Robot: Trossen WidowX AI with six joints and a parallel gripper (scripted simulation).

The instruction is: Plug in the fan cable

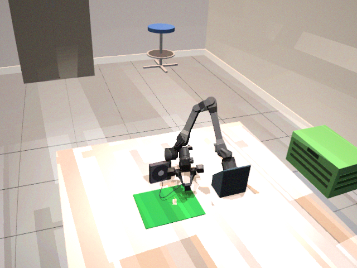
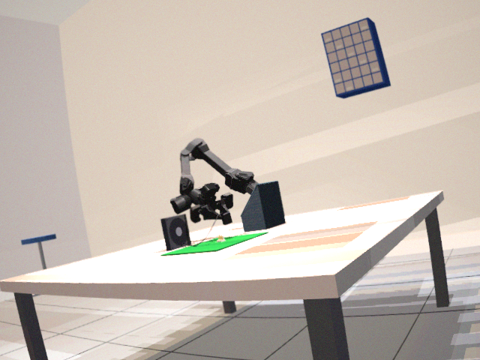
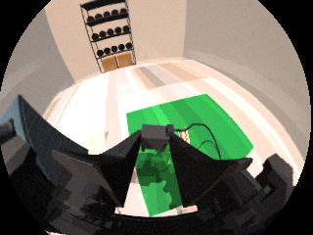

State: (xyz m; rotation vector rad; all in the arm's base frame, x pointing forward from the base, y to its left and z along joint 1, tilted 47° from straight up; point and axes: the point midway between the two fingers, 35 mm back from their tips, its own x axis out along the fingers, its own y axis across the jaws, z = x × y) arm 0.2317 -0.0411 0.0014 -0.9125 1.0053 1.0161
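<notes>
The gripper (image 1: 187, 186) (image 2: 226, 219) (image 3: 156, 141) is shut on the fan's plug, a small dark block (image 3: 156, 131) that shows between the fingertips in the wrist view. It is held above the back right part of the green board (image 1: 161, 214) (image 2: 209, 247) (image 3: 210, 110), clear of the surface. The pale four-pin header (image 1: 174, 201) (image 2: 220, 238) (image 3: 185, 135) stands on the board, apart from the plug; the cable partly crosses it in the wrist view. The thin dark cable (image 1: 160, 191) (image 3: 213, 135) loops from the plug to the black fan (image 1: 154, 173) (image 2: 169, 234), which stands upright behind the board.
A dark blue wedge-shaped block (image 1: 234, 181) (image 2: 273, 205) (image 3: 30, 129) stands on the table right of the gripper in the top view. A green cabinet (image 1: 326, 147) and a blue stool (image 1: 160, 28) stand away from the table. The fan is close beside the gripper, on the left in the top view.
</notes>
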